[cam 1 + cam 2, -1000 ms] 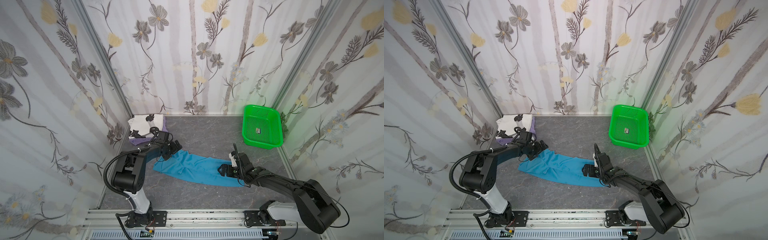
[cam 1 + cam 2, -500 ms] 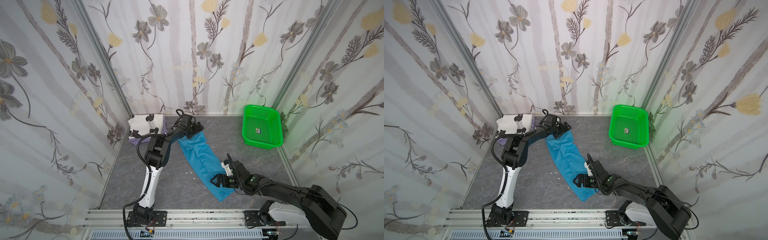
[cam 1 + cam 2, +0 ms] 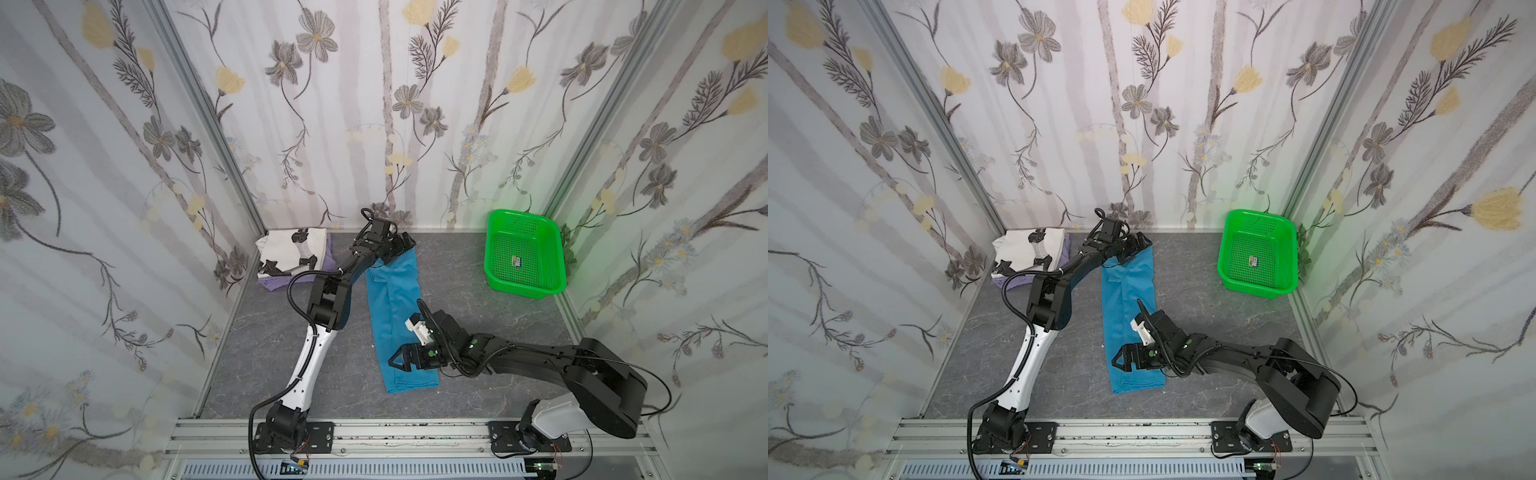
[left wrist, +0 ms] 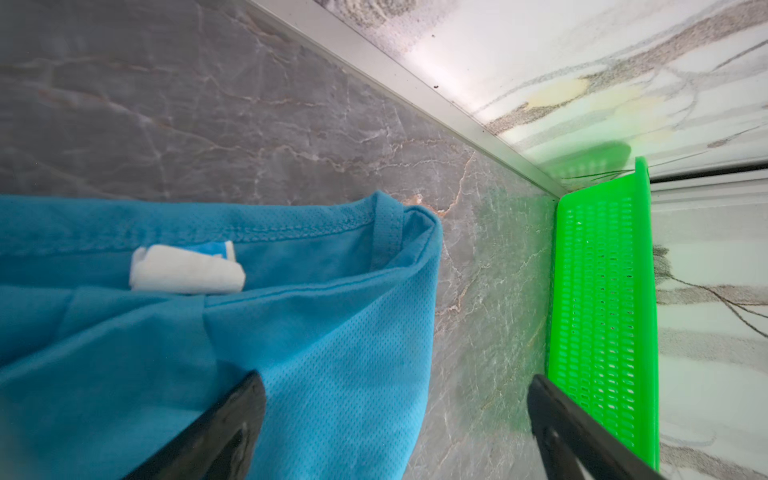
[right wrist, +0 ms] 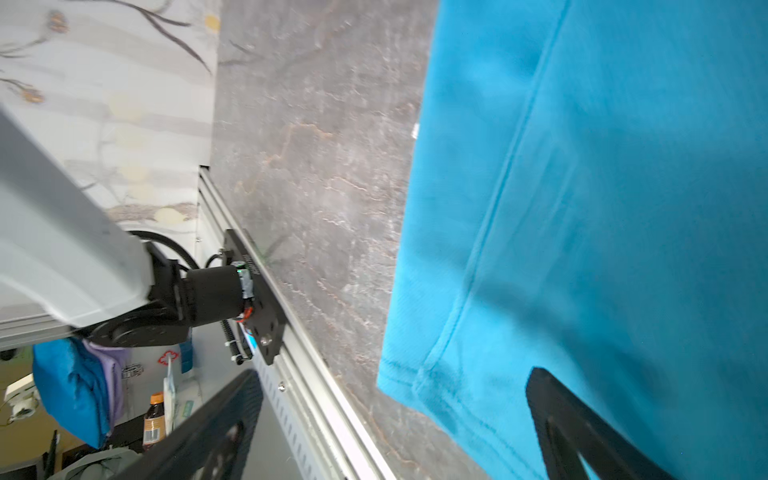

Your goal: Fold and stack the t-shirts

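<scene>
- Since both my end effectors stand wide open with nothing in them, I judge this a gap between folds: cloth let go, next grab not yet made.
- Teal-blue t-shirt (image 3: 395, 316) lies flat on the counter (image 3: 478, 316) as a long narrow strip, sleeves tucked in, running from near the back wall toward the front rail.
- Left end effector (image 3: 402, 249) sits at the far, collar end of the strip; the left wrist view shows the neckband and the white label (image 4: 187, 270) just ahead of the spread jaws.
- Right end effector (image 3: 399, 360) hangs over the near, hem end. The right wrist view shows the hem corner, with one jaw over cloth and the other out past the strip's edge.
- White printed t-shirt (image 3: 286, 249) is folded and rests on the lavender t-shirt (image 3: 274, 282) in the back left corner, so the stack has two.
- Green basket (image 3: 523, 253) is well apart at back right, not involved.
- Step in hand, my guess: shortening the teal strip, probably bringing the hem end over toward the collar.
- The next move calls for coming down on the hem corners, pinching all layers together and lifting low so the side folds stay in.
- After that, the teal shirt goes onto the white one.
- Risk: a one-layer pinch would peel the strip open.
</scene>
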Robot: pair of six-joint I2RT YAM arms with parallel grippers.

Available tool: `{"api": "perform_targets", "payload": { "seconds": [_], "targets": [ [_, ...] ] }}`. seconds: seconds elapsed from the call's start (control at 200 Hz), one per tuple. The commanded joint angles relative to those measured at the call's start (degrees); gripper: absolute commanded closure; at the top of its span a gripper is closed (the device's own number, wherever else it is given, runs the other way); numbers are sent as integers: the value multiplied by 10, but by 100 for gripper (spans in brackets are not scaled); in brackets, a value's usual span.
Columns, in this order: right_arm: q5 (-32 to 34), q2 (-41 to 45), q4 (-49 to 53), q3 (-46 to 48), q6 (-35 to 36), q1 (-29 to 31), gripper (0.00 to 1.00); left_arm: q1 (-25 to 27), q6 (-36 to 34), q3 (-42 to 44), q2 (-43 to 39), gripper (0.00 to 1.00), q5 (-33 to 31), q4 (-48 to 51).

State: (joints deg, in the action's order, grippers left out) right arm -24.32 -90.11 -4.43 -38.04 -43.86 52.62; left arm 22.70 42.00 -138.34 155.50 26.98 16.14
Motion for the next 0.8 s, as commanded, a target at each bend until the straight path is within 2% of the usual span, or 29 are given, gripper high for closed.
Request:
{"api": "perform_targets", "payload": {
  "seconds": [0.0,0.13,0.225,0.255,0.355,0.475,0.619,0.719,0.799],
  "targets": [
    [19,47,21,-3,-4,-11,0,-3,7,-52,15,0,70,-4],
    [30,73,38,-4,10,-48,0,-22,20,-78,-20,0,149,-47],
    [28,67,42,-9,33,-78,0,-37,9,-27,-92,0,179,-50],
    [24,60,41,-13,43,-102,0,-41,6,11,-126,0,186,-61],
    [8,16,44,-42,82,-128,0,-52,-15,166,-252,0,175,-70],
    [-13,-82,57,-123,128,-144,0,-56,-21,410,-422,0,111,-108],
    [-3,-186,67,-196,141,-161,0,-57,-30,625,-575,0,9,-32],
    [23,-228,61,-213,126,-179,0,-47,-33,750,-658,0,-8,-4],
    [11,-232,35,-207,127,-188,0,-17,-38,831,-716,0,-18,10]
  ]
}}
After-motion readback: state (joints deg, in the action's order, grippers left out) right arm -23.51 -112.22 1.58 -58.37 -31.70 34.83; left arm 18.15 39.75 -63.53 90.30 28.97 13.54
